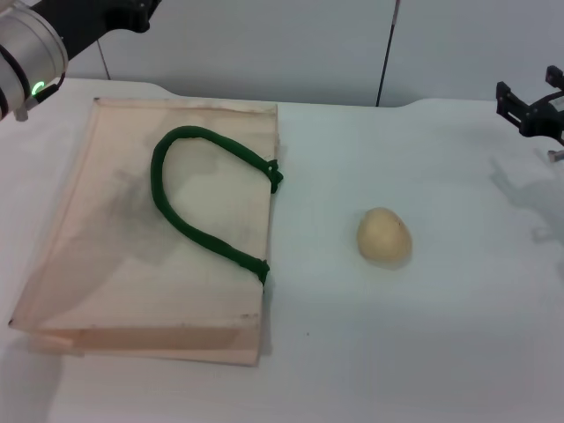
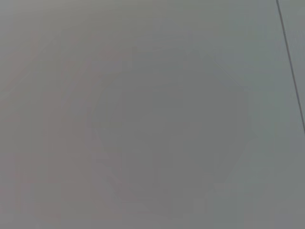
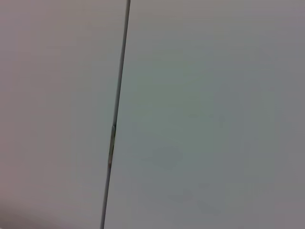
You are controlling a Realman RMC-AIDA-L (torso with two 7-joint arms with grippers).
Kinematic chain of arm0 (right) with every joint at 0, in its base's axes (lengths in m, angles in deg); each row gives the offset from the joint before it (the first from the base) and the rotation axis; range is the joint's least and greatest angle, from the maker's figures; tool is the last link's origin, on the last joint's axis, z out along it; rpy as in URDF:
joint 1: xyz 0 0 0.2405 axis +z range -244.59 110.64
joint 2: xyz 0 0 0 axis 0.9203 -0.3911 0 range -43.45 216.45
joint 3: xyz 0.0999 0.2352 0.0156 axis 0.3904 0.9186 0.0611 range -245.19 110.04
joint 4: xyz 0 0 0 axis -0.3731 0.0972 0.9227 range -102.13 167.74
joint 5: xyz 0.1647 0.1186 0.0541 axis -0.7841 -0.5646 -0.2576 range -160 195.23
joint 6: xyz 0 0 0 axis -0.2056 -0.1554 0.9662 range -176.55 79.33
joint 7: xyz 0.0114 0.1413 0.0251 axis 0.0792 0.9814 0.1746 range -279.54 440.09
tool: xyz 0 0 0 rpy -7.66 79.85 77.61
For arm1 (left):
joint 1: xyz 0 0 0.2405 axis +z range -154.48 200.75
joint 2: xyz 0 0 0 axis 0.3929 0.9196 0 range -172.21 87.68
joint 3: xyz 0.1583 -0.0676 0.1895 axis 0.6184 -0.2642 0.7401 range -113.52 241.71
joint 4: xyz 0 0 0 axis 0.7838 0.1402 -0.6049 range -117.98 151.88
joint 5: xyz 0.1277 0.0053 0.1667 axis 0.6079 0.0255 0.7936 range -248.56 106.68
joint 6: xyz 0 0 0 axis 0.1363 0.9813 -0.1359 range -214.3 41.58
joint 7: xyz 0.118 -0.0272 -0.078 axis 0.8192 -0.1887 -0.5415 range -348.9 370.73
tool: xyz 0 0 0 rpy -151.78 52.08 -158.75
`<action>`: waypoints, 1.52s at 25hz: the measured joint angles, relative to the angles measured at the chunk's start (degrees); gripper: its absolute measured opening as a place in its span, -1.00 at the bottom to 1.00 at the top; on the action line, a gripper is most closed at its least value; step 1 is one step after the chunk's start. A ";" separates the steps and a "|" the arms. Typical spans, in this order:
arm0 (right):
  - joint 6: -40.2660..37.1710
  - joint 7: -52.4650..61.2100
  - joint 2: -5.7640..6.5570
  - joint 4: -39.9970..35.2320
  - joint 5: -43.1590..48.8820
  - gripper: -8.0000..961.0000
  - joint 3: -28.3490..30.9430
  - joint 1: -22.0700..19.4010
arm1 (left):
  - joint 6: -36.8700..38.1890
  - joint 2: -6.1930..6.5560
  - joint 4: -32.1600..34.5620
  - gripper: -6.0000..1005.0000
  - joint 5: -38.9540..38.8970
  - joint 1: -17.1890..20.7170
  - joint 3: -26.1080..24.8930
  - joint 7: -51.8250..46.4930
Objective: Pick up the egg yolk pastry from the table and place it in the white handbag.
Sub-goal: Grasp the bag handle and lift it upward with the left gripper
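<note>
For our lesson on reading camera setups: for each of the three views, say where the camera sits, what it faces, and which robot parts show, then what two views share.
Head view: from the robot's head, down at the table with the white handbag and egg yolk pastry; left arm at the far left corner, right gripper at the far right edge.
Left wrist view: on the left wrist, facing a plain grey wall panel; no robot parts.
Right wrist view: on the right wrist, same wall; no robot parts.
Shared: both wrist views show a dark panel seam.

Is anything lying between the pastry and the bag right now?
No. In the head view the stretch of white table between the pastry and the bag is bare. The bag's green handle lies on the bag itself.
</note>
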 joint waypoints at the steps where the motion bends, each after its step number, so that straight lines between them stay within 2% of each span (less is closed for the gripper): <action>1: 0.00 0.00 0.00 0.05 -0.05 0.60 0.02 0.00 | -0.01 0.00 0.00 -0.38 0.10 0.02 0.01 -0.17; 29: 0.01 0.19 0.00 0.18 -0.27 0.60 1.12 -0.21 | -3.62 0.00 -0.15 -0.44 0.18 0.57 -2.55 -4.21; 38: 0.01 0.16 0.00 0.18 -0.10 0.61 1.03 -0.03 | -9.28 0.22 -0.57 -0.44 0.73 0.02 -3.88 -1.02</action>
